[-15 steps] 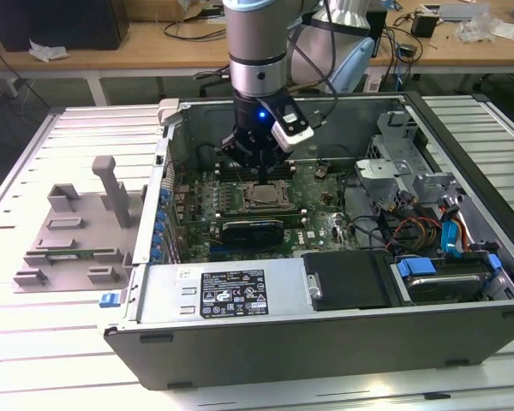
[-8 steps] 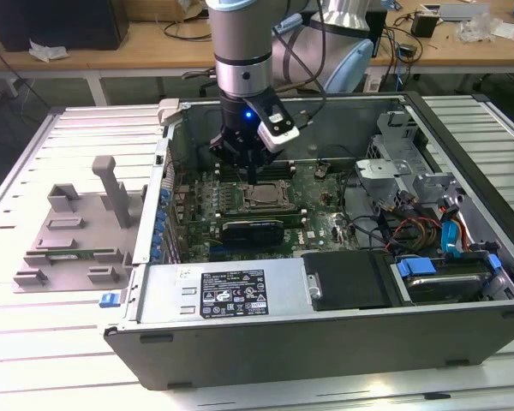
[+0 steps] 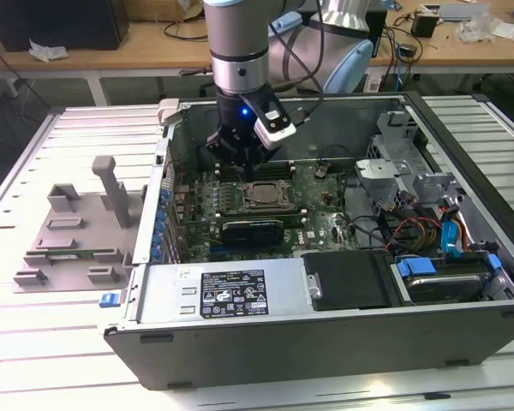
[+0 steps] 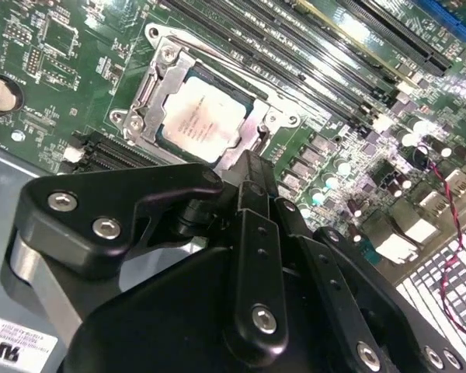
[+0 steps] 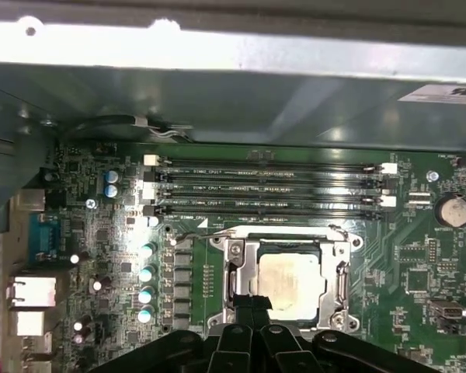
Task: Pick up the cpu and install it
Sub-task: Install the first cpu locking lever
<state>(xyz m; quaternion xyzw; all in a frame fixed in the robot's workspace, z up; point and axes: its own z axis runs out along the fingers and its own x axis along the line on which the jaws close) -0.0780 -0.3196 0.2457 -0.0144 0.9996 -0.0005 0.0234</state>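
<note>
The cpu (image 3: 262,196), a small square chip with a silvery top, lies flat inside the metal-framed socket (image 3: 240,185) on the green motherboard in the open computer case. Both wrist views show the cpu (image 4: 204,116) (image 5: 292,284) seated within the socket frame (image 4: 151,95) (image 5: 238,256). My gripper (image 3: 241,161) hangs just above the board, beside the socket's far edge in the exterior view. Its black fingers are pressed together with nothing between them, and the tip of my gripper (image 4: 248,161) (image 5: 250,303) stands at the socket's rim, apart from the chip.
A grey plastic fixture (image 3: 73,227) lies on the table at the exterior view's left. A long black expansion card (image 3: 253,229) sits in front of the socket, the power supply (image 3: 223,293) nearer still. Memory slots (image 5: 272,186) and the case wall (image 5: 217,54) lie beyond the socket. Drive cages and cables (image 3: 411,193) crowd the right.
</note>
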